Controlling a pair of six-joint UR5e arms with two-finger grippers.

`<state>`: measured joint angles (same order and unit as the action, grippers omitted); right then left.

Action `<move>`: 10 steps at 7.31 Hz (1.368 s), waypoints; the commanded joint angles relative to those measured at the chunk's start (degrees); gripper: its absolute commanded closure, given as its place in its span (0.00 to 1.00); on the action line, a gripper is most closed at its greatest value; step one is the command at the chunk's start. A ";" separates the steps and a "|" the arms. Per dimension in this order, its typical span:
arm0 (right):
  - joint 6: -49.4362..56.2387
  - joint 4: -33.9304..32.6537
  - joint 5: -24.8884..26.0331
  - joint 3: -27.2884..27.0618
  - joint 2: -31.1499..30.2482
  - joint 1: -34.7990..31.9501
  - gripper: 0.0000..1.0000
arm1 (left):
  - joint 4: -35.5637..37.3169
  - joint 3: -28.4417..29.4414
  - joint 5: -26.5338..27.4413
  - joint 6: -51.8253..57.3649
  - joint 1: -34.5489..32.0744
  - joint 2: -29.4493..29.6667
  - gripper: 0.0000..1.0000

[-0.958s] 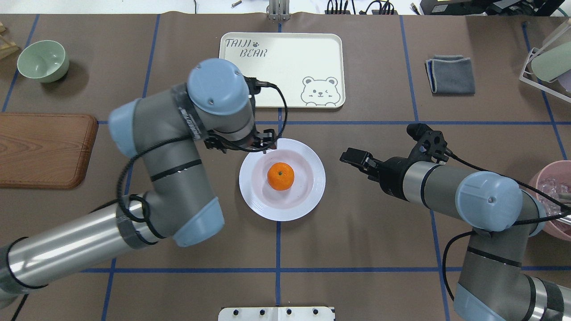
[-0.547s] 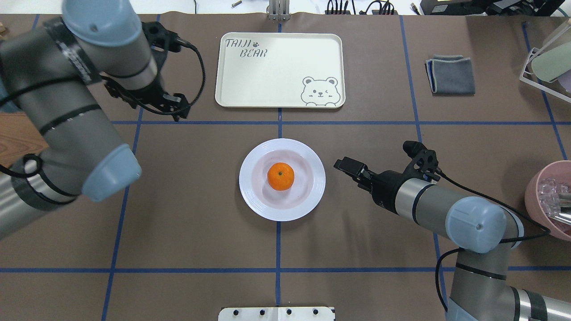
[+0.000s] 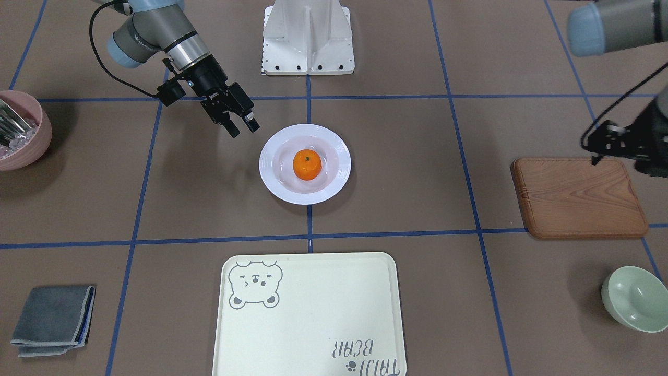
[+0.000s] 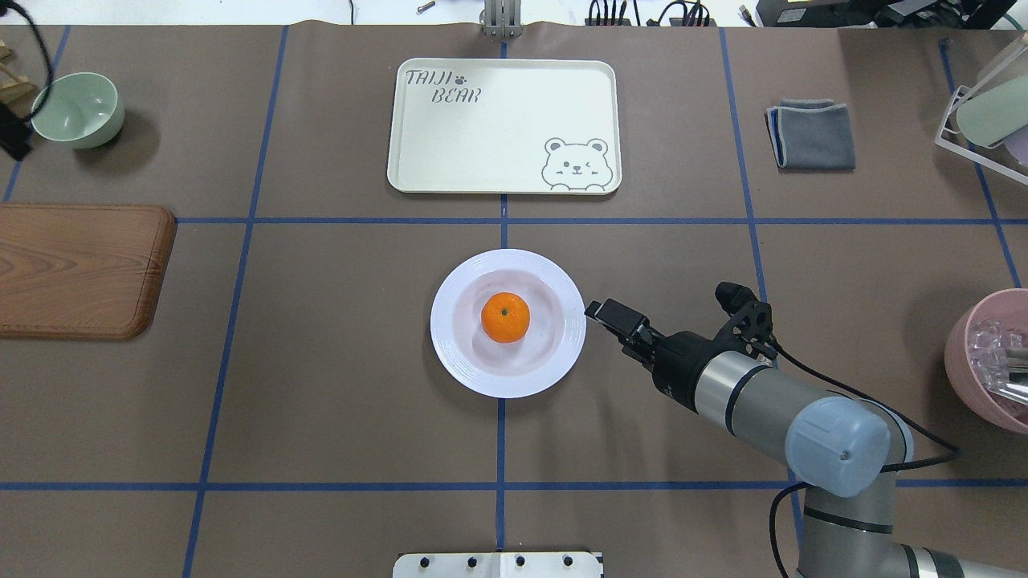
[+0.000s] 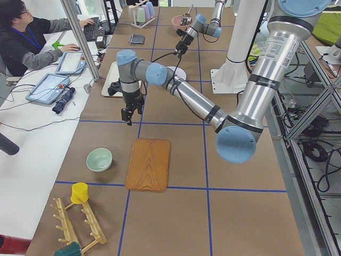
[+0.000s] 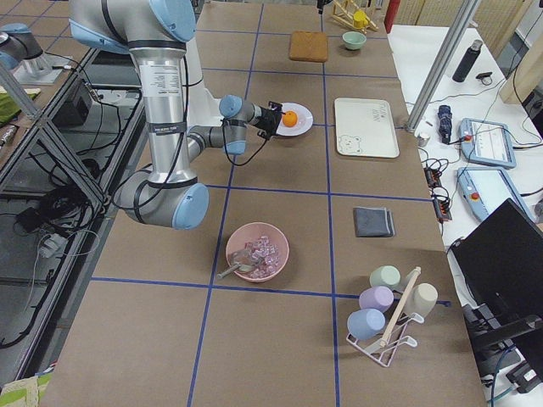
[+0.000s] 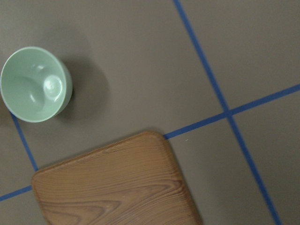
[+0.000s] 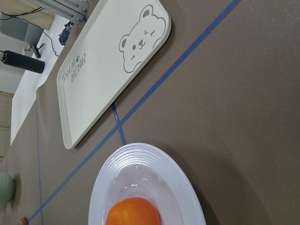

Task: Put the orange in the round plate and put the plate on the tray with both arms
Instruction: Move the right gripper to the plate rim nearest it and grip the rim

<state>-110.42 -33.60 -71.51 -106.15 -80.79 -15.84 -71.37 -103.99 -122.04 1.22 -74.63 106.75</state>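
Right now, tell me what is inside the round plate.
Only the orange sits in the round plate, near the middle of its well, dimple up. The patch of plate under the orange is covered and cannot be seen.

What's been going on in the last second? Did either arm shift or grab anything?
The left tool swung away from the round plate, out toward the wooden board. The right tool, open, slid closer to the plate's rim. Nothing was picked up. The orange stayed in the plate, and the tray didn't move.
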 commanded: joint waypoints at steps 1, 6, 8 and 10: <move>-0.06 -0.06 0.15 -0.02 0.10 0.29 0.00 | -6.91 9.10 -7.82 3.53 -12.68 -5.15 0.02; -5.40 -7.58 1.29 1.47 2.72 3.09 0.02 | -9.05 10.73 -11.38 6.96 -17.39 -10.69 0.02; -7.52 -12.54 1.37 3.05 6.60 4.41 0.03 | -9.14 10.82 -11.38 6.87 -17.39 -10.78 0.02; -9.45 -12.54 2.16 5.85 9.49 5.29 0.04 | -9.14 10.73 -11.38 6.78 -17.39 -10.78 0.02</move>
<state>-118.61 -45.84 -69.97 -102.17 -73.47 -11.08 -80.49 -93.20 -133.42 8.03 -92.02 95.98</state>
